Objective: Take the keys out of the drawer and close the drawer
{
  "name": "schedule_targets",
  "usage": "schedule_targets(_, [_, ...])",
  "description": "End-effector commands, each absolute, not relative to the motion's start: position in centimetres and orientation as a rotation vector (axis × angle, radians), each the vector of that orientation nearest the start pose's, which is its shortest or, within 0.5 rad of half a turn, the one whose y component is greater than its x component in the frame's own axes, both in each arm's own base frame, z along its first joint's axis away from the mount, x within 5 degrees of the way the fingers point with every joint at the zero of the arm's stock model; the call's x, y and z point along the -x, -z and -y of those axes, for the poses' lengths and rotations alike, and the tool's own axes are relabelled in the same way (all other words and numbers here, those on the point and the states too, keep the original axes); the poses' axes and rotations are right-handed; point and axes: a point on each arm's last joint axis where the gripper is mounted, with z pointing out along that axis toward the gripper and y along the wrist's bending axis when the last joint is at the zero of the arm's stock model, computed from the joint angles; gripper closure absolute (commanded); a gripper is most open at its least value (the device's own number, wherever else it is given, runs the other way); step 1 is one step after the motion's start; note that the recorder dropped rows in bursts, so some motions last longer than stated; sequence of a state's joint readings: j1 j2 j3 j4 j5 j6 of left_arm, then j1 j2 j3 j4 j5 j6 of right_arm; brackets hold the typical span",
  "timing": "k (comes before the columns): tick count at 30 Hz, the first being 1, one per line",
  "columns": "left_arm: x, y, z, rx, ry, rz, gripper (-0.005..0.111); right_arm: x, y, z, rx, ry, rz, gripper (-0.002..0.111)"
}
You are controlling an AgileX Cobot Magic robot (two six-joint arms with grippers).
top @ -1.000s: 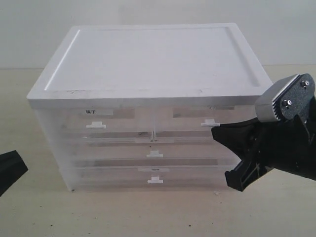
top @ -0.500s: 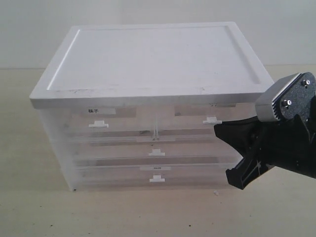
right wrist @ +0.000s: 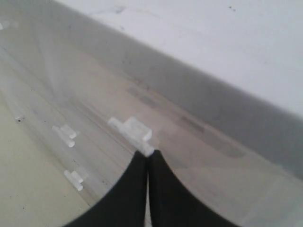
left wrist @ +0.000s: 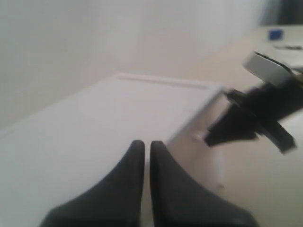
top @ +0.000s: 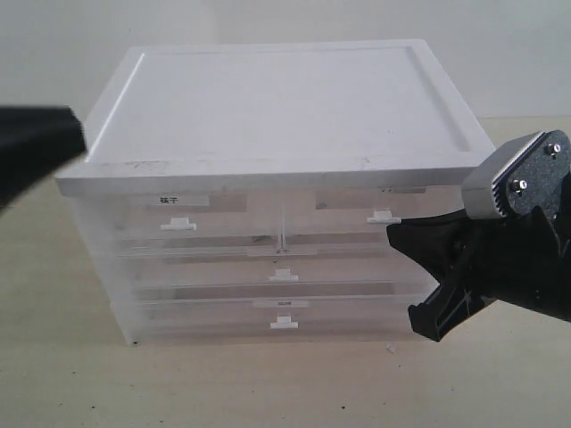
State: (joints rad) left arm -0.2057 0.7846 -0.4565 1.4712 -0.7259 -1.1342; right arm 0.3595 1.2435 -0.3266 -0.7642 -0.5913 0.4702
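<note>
Four translucent drawers in white-topped unit, all shut flush, top pair at 10 and 2 o'clock on the front, two stacked toward 6, white tab handles, contents unreadable.

Soft, even light fills all three views, with no hard shadows, and the white top of the drawer cabinet is close to washed out. In the exterior view a dark shape at nine o'clock is badly out of focus; it is probably the left arm. The left wrist view is smeared throughout, worst on the right gripper at three o'clock. The right wrist view looks hazy.
</note>
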Motion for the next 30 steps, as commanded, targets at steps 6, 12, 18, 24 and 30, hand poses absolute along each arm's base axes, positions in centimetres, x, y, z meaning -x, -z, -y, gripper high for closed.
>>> schedule_targets(6, [-14.4, -22.4, 16.8, -1.436, 0.109, -1.618, 0.101, -18.5, -20.6, -10.7, 0.762, -0.502, -1.763, 0.108])
schedule_targets(12, [-15.2, -20.4, 18.8, -1.560, 0.058, -1.624, 0.065, -18.5, -20.6, -10.7, 0.762, -0.502, -1.762, 0.108])
schedule_targets(18, [-15.9, -18.4, 19.5, -1.653, 0.009, -1.646, 0.065, -18.5, -20.6, -10.7, 0.762, -0.502, -1.762, 0.108])
schedule_targets(24, [-17.6, -18.1, 21.3, -1.648, -0.030, -1.657, 0.065, -18.5, -20.5, -10.7, 0.764, -0.502, -1.762, 0.108])
schedule_targets(30, [-17.5, -17.5, 23.3, -1.642, -0.238, -1.602, 0.070, -18.5, -20.6, -10.7, 0.764, -0.504, -1.760, 0.108])
